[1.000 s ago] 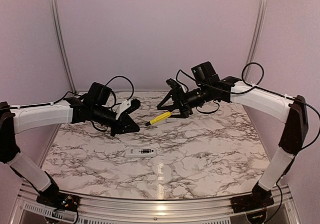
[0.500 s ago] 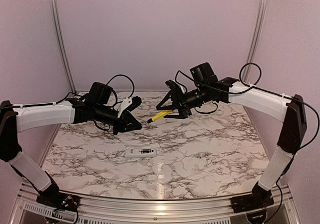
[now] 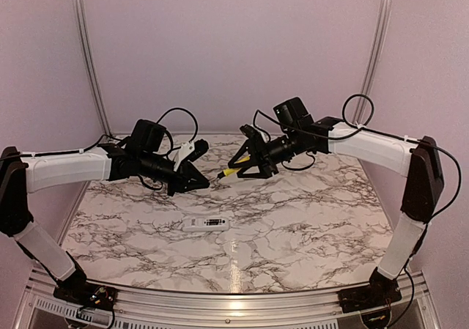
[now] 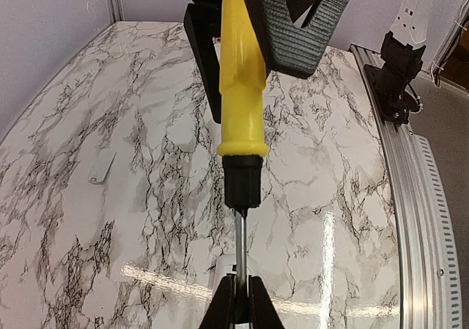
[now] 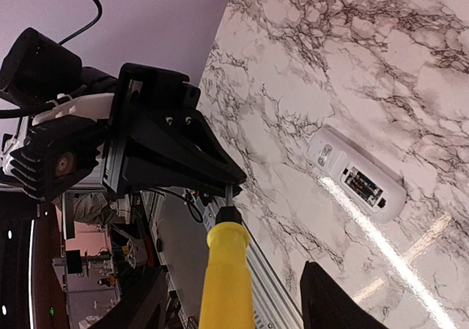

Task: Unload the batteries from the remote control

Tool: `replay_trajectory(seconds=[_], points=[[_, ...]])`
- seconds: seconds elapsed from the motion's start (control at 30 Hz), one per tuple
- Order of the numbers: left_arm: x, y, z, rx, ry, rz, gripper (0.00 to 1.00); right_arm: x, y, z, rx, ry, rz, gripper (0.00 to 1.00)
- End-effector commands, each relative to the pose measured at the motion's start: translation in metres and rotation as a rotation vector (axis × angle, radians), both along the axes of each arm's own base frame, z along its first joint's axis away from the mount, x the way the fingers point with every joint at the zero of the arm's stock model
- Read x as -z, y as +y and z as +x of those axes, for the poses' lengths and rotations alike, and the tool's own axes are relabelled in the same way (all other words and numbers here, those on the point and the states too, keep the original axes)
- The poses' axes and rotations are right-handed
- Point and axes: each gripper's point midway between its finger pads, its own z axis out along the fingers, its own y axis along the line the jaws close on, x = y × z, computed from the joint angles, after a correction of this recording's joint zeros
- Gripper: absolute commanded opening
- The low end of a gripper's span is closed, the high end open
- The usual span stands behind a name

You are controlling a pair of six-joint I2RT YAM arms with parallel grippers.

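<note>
Handing screwdriver (image 4: pixel 242 87) across, seemingly | left gripper (image 3: pixel 204 185) pinches its shaft tip | right gripper (image 3: pixel 239 169) open around handle | remote control (image 3: pixel 207 223) at 6 o'clock of both, compartment (image 5: pixel 364 187) up | next: clamp handle squarely.

The table (image 3: pixel 315 219) has a glossy white marble top with dark grey veins. A ribbed metal rail (image 3: pixel 220 301) runs along its near edge, and a streak of light reflects off the surface toward the front. The remote control (image 3: pixel 207 223) lies flat on the marble, near the front and a little left of centre — long side parallel to the rail, open recess facing up, something dark inside, too small to make out. In the left wrist view a small flat white piece (image 4: pixel 102 169) also lies on the marble — what it is cannot be told.
</note>
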Motion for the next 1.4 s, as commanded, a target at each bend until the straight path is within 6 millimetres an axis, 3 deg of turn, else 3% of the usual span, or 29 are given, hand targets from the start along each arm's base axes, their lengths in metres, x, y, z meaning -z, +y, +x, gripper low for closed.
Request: replay_trajectory(seconds=[0.0,0.37,1.37], points=[[-0.011,-0.007,0.004,0.018,-0.031,-0.028,0.00,-0.007,0.002,0.007,0.001,-0.008,0.013,0.59],[-0.007,-0.008,0.004,0.031,-0.036,-0.008,0.00,-0.005,0.004,0.008,-0.011,-0.001,0.014,0.44],[0.005,-0.007,0.004,0.048,-0.044,0.071,0.00,0.001,0.003,0.006,-0.039,-0.001,-0.007,0.32]])
